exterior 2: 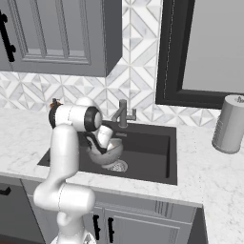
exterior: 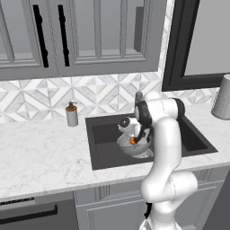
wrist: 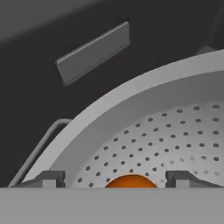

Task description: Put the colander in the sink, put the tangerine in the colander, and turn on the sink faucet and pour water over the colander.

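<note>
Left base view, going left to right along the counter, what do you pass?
Soap dispenser → sink → colander holding the tangerine → grey canister at the far right.

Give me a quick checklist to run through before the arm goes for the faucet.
1. Colander sits in the sink: ok.
2. Tangerine is inside the colander: ok.
3. Gripper has let go, fingertips apart on either side of the fruit: ok.
4. Hand lifted clear of the colander rim: not ok, it is low over the bowl.
5. Sink faucet spout aimed over the colander: cannot tell.
6. Water running: not ok, none visible.
</note>
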